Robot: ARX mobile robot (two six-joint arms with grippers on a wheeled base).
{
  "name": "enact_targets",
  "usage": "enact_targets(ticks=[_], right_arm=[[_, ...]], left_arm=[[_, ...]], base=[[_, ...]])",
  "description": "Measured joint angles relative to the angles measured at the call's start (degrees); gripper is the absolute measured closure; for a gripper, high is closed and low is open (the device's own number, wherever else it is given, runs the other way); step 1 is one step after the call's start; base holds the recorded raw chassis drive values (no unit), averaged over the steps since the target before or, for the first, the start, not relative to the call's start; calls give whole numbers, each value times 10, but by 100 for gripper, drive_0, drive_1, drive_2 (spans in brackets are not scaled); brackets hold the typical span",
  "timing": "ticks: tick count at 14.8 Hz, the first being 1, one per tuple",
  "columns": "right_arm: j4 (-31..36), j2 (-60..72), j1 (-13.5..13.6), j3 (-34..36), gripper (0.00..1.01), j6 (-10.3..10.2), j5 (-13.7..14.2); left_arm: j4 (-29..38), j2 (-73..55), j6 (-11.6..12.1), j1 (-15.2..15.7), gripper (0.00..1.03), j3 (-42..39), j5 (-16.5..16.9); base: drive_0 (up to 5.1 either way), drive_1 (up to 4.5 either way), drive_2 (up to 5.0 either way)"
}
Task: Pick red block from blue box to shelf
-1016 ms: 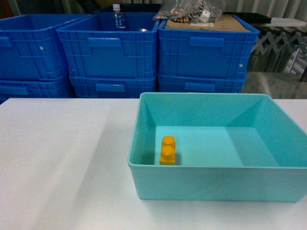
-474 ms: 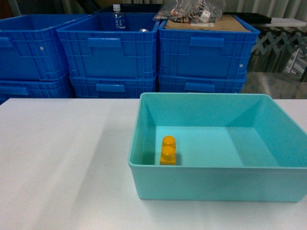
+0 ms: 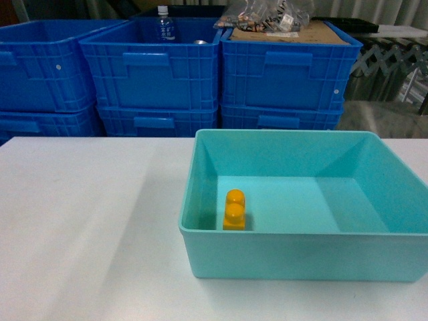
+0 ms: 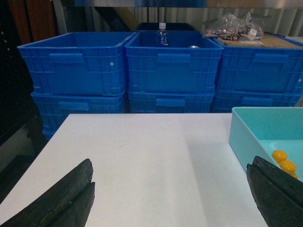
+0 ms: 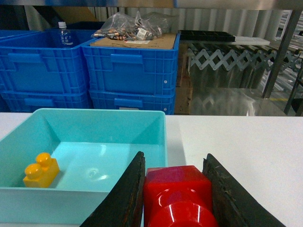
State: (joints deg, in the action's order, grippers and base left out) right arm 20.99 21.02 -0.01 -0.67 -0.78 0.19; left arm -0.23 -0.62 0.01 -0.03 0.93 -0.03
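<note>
The blue box (image 3: 301, 254) is set on the white table (image 3: 87, 227). Only a yellow brick (image 3: 234, 210) is seen inside it, near the front wall, its two studs in a line running front to back. The red block (image 5: 177, 196) is out of the box, clamped between the fingers of the right gripper (image 5: 176, 198), with its round stud turned toward the wrist camera. The left gripper (image 4: 173, 194) is held over the table with its fingers wide apart. Behind the table, dark blue crates (image 3: 154, 73) are stacked; a bottle (image 3: 163, 25) stands in one.
</note>
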Motion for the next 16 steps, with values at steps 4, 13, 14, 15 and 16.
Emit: enact_targets(ticks=[4,13,14,15,16], right_arm=[[-68,-69,0,0,72,0,0],[-212,-207,0,0,72,3,-2],[-213,-207,0,0,72,3,-2],[-212,-207,0,0,72,3,-1],[-212,-207,0,0,72,3,-1]], left_arm=[[0,0,0,0,5,0,0],[0,0,0,0,5,0,0],[0,0,0,0,5,0,0],[0,0,0,0,5,0,0],[0,0,0,0,5,0,0]], base=[[0,0,0],[0,0,0],[0,0,0],[0,0,0],[0,0,0]])
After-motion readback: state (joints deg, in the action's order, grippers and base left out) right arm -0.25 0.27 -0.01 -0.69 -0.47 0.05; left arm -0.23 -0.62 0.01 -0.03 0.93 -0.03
